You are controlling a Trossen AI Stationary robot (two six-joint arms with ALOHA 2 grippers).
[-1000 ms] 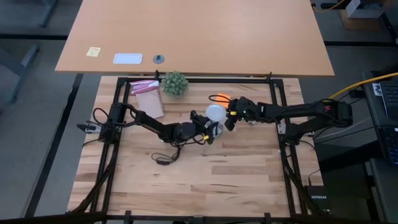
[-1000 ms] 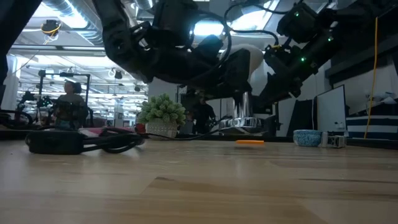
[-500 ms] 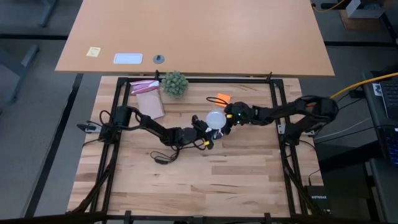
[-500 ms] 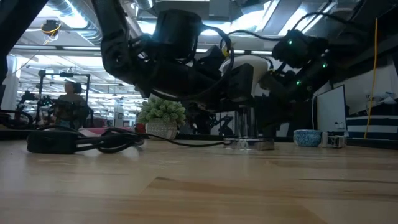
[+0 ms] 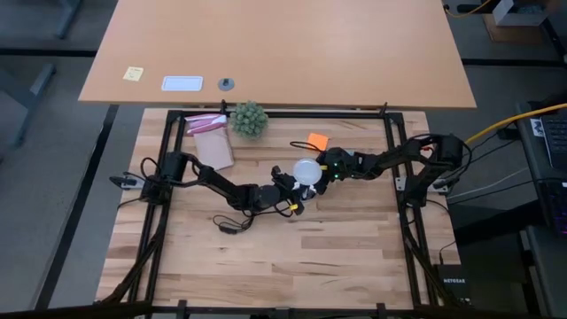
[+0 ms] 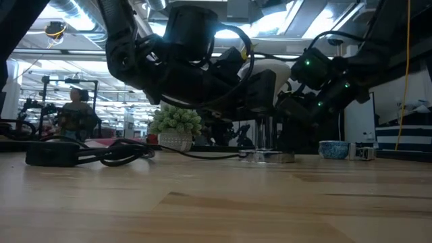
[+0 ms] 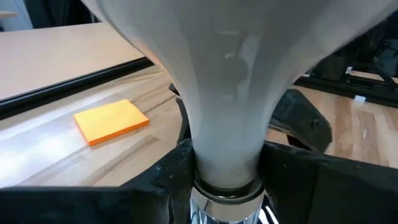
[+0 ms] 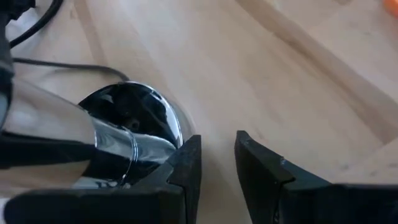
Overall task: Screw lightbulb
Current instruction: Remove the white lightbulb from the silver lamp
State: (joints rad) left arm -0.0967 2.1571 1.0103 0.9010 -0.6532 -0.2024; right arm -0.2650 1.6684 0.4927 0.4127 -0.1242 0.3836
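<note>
Lightbulb (image 5: 306,169) sits centre of the high frame, upright over the chrome socket base (image 6: 268,156) on the worktop (image 5: 292,257); white globe up, metal screw end down; left end effector (image 5: 293,184) gripping the lightbulb at its neck, dark fingers (image 7: 168,171) on both sides just above the metal collar in the left wrist view; right end effector (image 5: 329,170) just right of the bulb, low by the socket base; its fingers (image 8: 186,163) stand a narrow gap apart with bare wood between them, one finger just beside the chrome base, holding nothing; orange pad (image 5: 316,140) above and right of the bulb, apart from it; green spiky plant (image 5: 249,118) upper centre-left; black cord (image 6: 115,155) lying at left of low frame.
</note>
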